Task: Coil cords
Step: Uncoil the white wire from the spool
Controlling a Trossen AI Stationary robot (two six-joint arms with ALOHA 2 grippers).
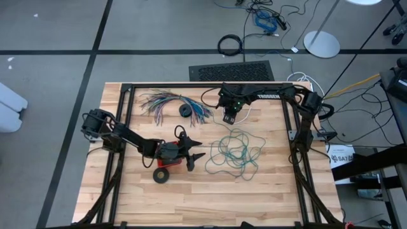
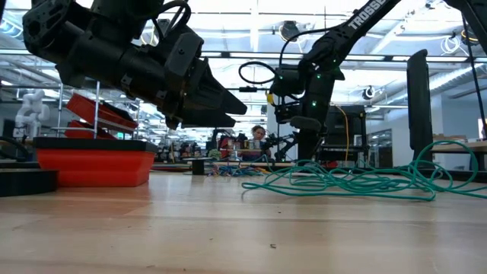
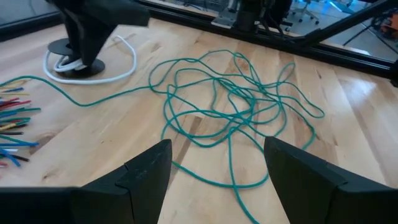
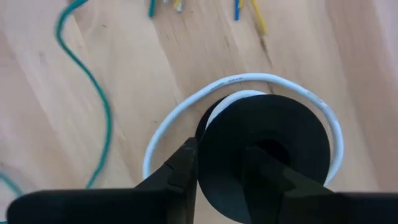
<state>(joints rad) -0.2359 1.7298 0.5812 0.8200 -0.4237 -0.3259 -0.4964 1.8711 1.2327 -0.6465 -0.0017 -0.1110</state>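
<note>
The teal-green wire (image 1: 234,152) lies on the table as a loose tangle; it also shows in the left wrist view (image 3: 230,106) and the low view (image 2: 358,181). My left gripper (image 1: 199,150) is open and empty, level above the table, pointing at the tangle from its left (image 3: 217,162). The white cord (image 4: 236,79) loops around a black round piece (image 4: 292,124) flat on the table at the far middle. My right gripper (image 1: 229,117) points down and is part open over that piece (image 4: 221,168); from the left wrist view it stands on the piece (image 3: 81,43). My right gripper comes from above, pointing down, onto the black round piece. One finger (image 4: 183,168) stands outside the piece's rim (image 4: 208,143) and the other (image 4: 264,171) at its central hollow. The piece lies flat on the table, with the white cord slack around it.
A fanned bundle of many-coloured wires (image 1: 172,102) lies at the far left, with a small black object (image 1: 185,110) beside it. A black ring (image 1: 161,175) lies near my left arm, next to a red object (image 2: 91,164). The black frame rails (image 1: 191,86) border the table.
</note>
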